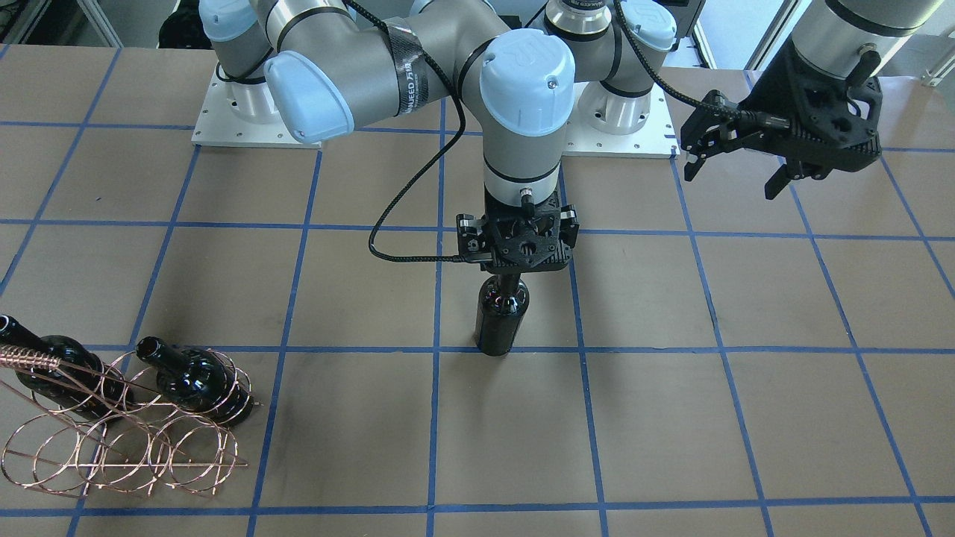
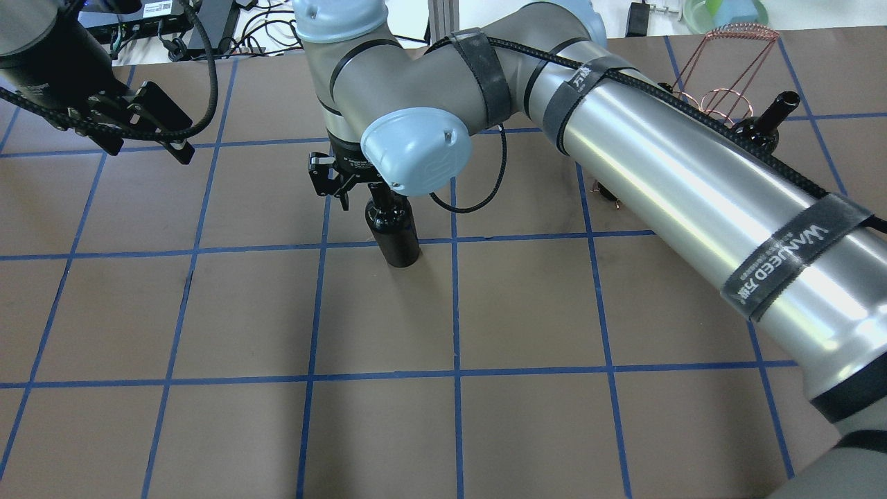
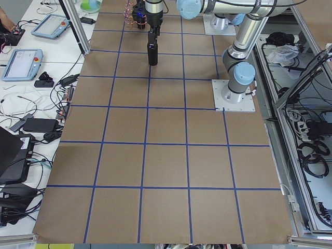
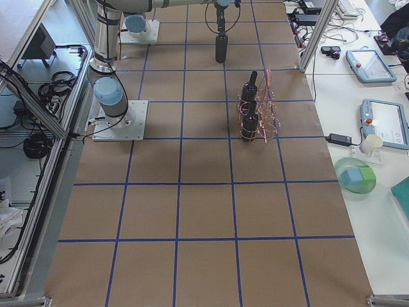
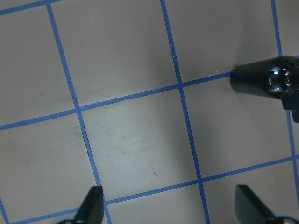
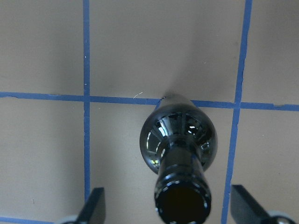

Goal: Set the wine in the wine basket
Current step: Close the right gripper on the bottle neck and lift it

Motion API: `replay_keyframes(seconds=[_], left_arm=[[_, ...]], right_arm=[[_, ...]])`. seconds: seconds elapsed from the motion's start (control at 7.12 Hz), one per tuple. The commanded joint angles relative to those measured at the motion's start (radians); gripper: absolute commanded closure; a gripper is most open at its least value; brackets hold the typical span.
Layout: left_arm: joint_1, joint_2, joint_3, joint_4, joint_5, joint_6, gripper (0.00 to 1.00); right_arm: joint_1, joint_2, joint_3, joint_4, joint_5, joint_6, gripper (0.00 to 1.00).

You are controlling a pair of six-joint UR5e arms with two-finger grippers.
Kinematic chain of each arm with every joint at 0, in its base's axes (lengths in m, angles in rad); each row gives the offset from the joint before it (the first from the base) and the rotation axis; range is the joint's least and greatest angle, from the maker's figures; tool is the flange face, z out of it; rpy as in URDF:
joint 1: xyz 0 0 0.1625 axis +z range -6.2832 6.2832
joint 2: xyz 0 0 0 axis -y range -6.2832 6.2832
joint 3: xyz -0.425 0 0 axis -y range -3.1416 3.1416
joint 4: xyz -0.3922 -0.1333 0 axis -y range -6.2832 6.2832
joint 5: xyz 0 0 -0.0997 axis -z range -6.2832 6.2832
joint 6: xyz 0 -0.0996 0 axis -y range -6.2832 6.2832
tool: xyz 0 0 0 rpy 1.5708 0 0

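A dark glossy wine bottle [image 1: 501,317] stands upright on the table near the middle, also seen in the overhead view [image 2: 396,235] and the right wrist view [image 6: 180,140]. My right gripper [image 1: 513,261] is right above it, open, with its fingers [image 6: 96,207] wide on either side of the neck and not touching it. My left gripper [image 1: 731,183] is open and empty, held above the table far to the side, with the bottle at the edge of its wrist view [image 5: 261,81]. The copper wire wine basket [image 1: 127,447] stands near the table's edge and holds two other dark bottles [image 1: 194,377].
The table is brown paper with a blue tape grid [image 2: 454,312]. The right arm's long link [image 2: 693,187] crosses above the table and hides part of the basket [image 2: 724,69] in the overhead view. The arm bases [image 1: 246,112] are at the robot's side.
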Motion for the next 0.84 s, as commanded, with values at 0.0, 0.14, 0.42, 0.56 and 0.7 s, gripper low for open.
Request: replay_keyframes(seconds=[0.0, 0.14, 0.42, 0.56, 0.7], left_arm=[[0.000, 0.000, 0.000, 0.000, 0.002, 0.000, 0.00], [0.000, 0.000, 0.000, 0.000, 0.002, 0.000, 0.00], [0.000, 0.000, 0.000, 0.001, 0.002, 0.000, 0.00], [0.000, 0.000, 0.000, 0.001, 0.000, -0.001, 0.00], [0.000, 0.000, 0.000, 0.001, 0.000, -0.001, 0.00]], right_arm=[[0.000, 0.005, 0.000, -0.016, 0.000, -0.001, 0.03], [-0.005, 0.010, 0.000, -0.031, 0.000, -0.001, 0.03], [-0.008, 0.016, 0.000, -0.044, -0.012, -0.005, 0.07], [-0.008, 0.021, 0.003, -0.044, -0.014, -0.007, 0.08], [-0.008, 0.024, 0.003, -0.044, -0.012, -0.007, 0.19]])
